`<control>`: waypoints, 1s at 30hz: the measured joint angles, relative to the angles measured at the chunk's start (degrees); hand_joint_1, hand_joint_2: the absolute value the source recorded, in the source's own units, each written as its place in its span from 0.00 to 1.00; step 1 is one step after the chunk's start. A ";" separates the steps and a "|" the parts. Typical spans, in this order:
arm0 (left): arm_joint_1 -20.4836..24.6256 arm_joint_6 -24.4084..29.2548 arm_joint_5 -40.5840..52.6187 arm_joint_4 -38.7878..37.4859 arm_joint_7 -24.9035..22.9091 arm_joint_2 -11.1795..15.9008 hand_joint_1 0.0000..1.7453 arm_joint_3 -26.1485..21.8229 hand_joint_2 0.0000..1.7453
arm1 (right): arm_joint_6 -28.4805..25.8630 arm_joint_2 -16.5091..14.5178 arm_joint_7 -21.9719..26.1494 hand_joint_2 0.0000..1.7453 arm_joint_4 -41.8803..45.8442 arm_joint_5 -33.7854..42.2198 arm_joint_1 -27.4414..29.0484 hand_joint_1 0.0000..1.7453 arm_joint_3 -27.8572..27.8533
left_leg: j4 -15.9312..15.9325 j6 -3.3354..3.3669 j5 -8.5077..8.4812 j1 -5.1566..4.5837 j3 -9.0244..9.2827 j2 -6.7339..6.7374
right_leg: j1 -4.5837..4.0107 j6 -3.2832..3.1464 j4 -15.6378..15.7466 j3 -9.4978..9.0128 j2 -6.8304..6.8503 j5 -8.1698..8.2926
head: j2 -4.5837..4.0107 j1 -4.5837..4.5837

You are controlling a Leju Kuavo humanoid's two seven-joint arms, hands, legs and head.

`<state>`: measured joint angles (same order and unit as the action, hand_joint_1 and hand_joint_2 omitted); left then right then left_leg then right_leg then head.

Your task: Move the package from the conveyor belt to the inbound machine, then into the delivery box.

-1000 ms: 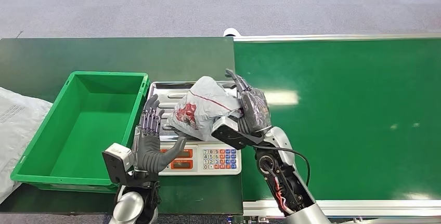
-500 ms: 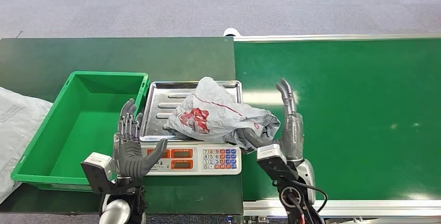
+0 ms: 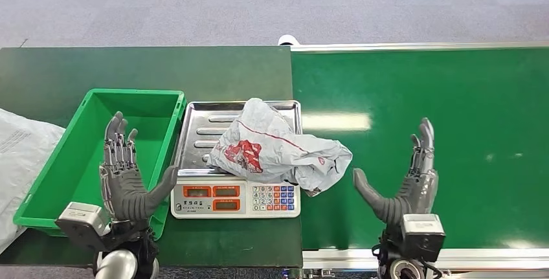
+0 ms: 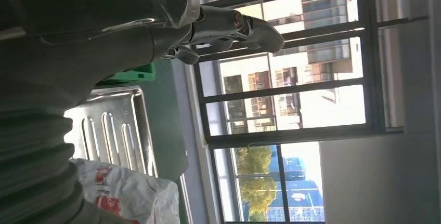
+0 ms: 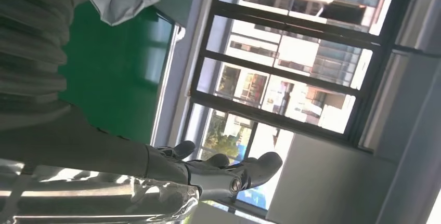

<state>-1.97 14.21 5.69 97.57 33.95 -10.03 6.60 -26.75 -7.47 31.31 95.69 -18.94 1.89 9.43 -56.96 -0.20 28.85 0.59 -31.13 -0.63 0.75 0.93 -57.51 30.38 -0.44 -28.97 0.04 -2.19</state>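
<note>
Bag [image 3: 278,149] lies on scale tray [image 3: 201,130], one end overhanging toward belt [image 3: 421,111]. Left hand [image 3: 126,182] and right hand [image 3: 404,185] empty, fingers spread. Next: grip bag's bulk, lift into bin [image 3: 78,162].

Left hand [image 3: 126,185] raised at 7 o'clock, fingers [image 3: 118,146] spread, empty; right hand [image 3: 404,185] raised at 5 o'clock, likewise spread, empty.

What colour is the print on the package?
Red, on the grey-white package; clearest in the head view.
</note>
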 joint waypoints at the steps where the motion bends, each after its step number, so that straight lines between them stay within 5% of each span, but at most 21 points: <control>1: 0.22 -0.24 1.52 0.52 -0.04 0.02 0.00 0.32 1.00 | -0.20 -0.15 0.66 1.00 0.71 0.42 0.48 0.00 -0.38 | 0.00 0.00 0.00 0.00 0.00 0.00 | 0.00 0.00 0.00 0.00 0.00 0.00 | 0.00 -0.01; 12: 9.78 -1.17 24.42 -3.04 -11.26 0.90 0.00 11.78 1.00 | -3.68 -1.96 5.96 1.00 4.99 -1.70 1.48 0.00 0.94 | 0.00 0.01 -0.02 0.00 0.12 -0.01 | 0.00 0.00 0.00 -0.12 0.00 0.02 | 0.00 -0.01; 18: 18.01 -2.19 31.24 -15.68 -18.98 0.39 0.00 16.69 1.00 | -8.77 -2.03 6.72 1.00 7.71 -5.95 1.37 0.00 5.43 | -0.01 0.01 -0.02 0.00 0.13 0.00 | 0.00 0.00 0.00 -0.12 0.00 0.02 | 0.00 0.00; 27: 26.84 -6.31 34.81 -35.45 -22.61 -1.67 0.00 20.46 1.00 | -11.60 -1.50 5.28 1.00 9.36 -7.43 0.84 0.00 9.14 | -0.01 0.01 -0.02 -0.01 0.11 0.01 | 0.01 0.01 0.00 -0.12 -0.01 0.03 | 0.00 0.00; 29: 27.92 -7.08 35.15 -38.09 -22.86 -1.93 0.24 20.94 1.00 | -11.57 -1.39 5.00 1.00 9.36 -7.51 0.68 0.00 9.37 | -0.01 0.01 -0.02 -0.01 0.11 0.01 | 0.01 0.01 0.00 -0.12 -0.01 0.03 | 0.00 0.00; 30: 28.37 -7.41 35.23 -39.17 -22.95 -2.02 0.44 21.14 1.00 | -11.50 -1.36 4.89 1.00 9.35 -7.57 0.57 0.00 9.41 | -0.01 0.01 -0.02 0.00 0.11 0.01 | 0.01 0.01 0.00 -0.12 -0.01 0.03 | 0.00 0.00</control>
<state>26.40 6.80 40.92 58.40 11.00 -12.05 27.74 -38.24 -8.83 36.20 105.04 -26.51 2.47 18.84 -56.97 -0.20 28.83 0.59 -31.02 -0.62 0.76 0.94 -57.51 30.26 -0.45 -28.94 0.04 -2.19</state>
